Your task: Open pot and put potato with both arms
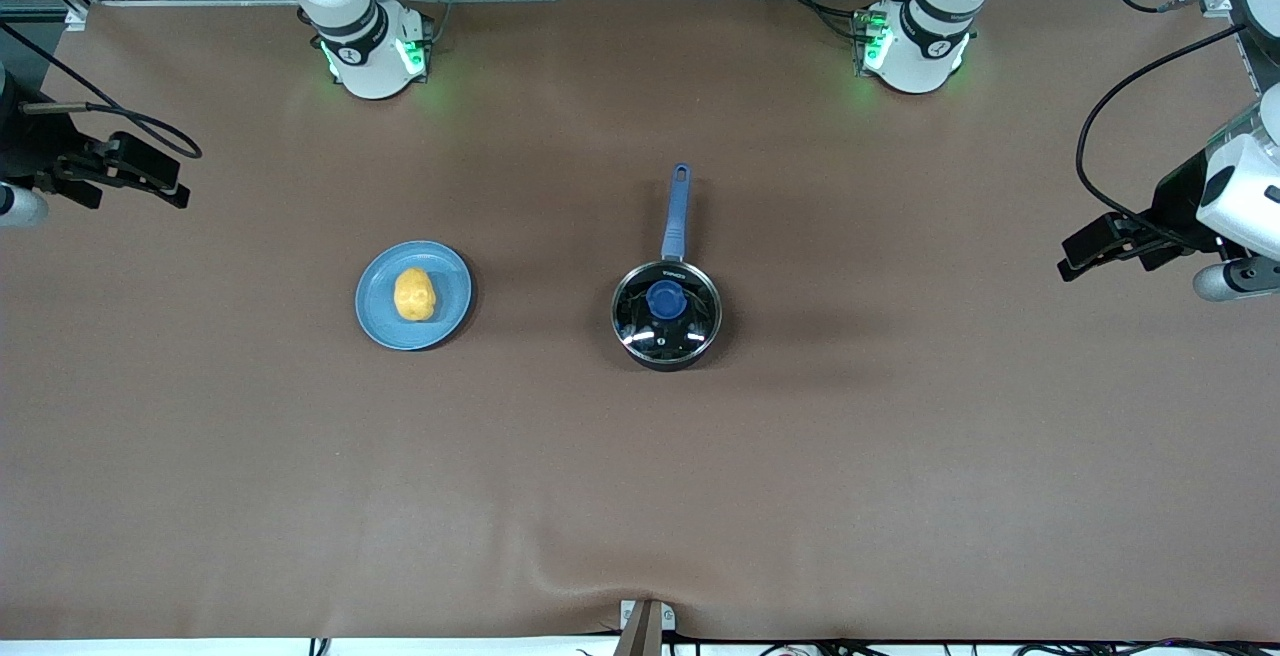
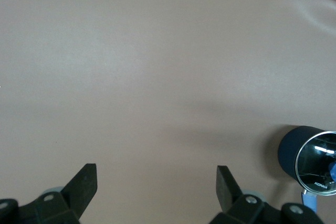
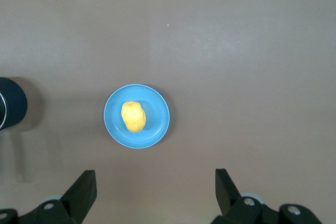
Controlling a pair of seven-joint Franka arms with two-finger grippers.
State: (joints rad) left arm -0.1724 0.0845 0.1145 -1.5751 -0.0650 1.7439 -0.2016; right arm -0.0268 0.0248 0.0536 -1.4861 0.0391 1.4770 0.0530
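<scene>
The black pot (image 1: 666, 316) stands mid-table with its glass lid on, blue knob (image 1: 666, 300) on top. Its blue handle (image 1: 677, 211) points toward the robots' bases. The yellow potato (image 1: 414, 295) lies on a light-blue plate (image 1: 372, 311), beside the pot toward the right arm's end. My right gripper (image 1: 150, 174) is open and empty, high over its end of the table; its wrist view shows its fingers (image 3: 155, 178), the potato (image 3: 133, 116) and the pot's edge (image 3: 10, 109). My left gripper (image 1: 1100, 244) is open and empty over its own end (image 2: 156, 174), with the pot (image 2: 294, 150) off to one side.
Brown cloth covers the whole table (image 1: 640, 476). A small bracket (image 1: 645, 624) sits at the table edge nearest the front camera, where the cloth wrinkles. Both arm bases (image 1: 370, 56) (image 1: 915, 51) stand at the edge farthest from that camera.
</scene>
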